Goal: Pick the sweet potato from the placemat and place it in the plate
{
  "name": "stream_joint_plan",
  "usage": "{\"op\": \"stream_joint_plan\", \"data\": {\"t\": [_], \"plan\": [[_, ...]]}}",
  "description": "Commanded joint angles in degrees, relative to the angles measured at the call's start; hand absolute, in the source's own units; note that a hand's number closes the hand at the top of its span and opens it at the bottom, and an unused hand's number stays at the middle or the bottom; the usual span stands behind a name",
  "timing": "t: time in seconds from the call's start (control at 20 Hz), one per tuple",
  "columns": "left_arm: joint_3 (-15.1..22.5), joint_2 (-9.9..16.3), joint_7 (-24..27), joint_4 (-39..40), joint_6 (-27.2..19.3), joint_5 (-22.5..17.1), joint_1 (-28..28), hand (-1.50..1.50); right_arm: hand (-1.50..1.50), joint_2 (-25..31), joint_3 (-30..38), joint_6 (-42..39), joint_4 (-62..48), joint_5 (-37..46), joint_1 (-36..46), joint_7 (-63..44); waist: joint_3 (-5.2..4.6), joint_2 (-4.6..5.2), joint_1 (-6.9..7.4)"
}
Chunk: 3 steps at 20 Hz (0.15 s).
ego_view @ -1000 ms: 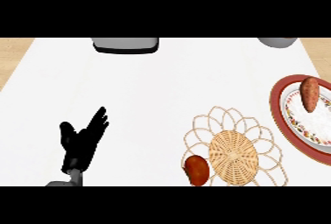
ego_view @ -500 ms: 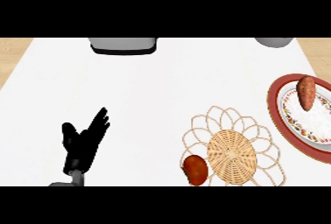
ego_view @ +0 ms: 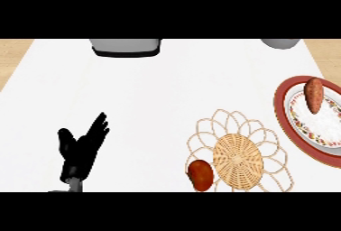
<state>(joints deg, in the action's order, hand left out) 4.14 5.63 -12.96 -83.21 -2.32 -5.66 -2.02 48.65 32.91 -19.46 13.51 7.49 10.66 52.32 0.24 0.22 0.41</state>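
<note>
An orange-brown sweet potato (ego_view: 314, 95) lies on the red-rimmed patterned plate (ego_view: 286, 115) at the right edge of the head view. The woven wicker placemat (ego_view: 238, 152) sits to the plate's lower left. A reddish-brown rounded item (ego_view: 200, 175) rests on the placemat's lower-left rim. My left hand (ego_view: 81, 152) stands at the lower left with fingers straight and pointing up, holding nothing. My right hand does not show.
A grey container (ego_view: 126, 47) stands at the counter's far edge, left of centre. Part of a grey round object (ego_view: 280, 43) shows at the far right. Wooden floor borders the white counter at both top corners.
The view has shifted slightly; the plate and sweet potato sit a little further left. The left hand has drifted a little to the left, still open.
</note>
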Motion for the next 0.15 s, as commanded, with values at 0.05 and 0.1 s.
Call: {"op": "stream_joint_plan", "data": {"t": [0.05,0.1], "plan": [[-1.4,0.5,-2.4,0.1,0.3,-1.0,1.7,0.0,-1.5,-2.2,-1.0,-3.8,0.7,-0.2,-3.7,8.7,-0.11,-0.15,-0.4],[-1.1,0.7,-1.3,-0.1,0.3,-0.4,0.8,0.0,-1.5,-1.4,-0.5,-4.6,-0.3,-0.3,-4.2,10.3,0.02,-0.06,-0.22]]}}
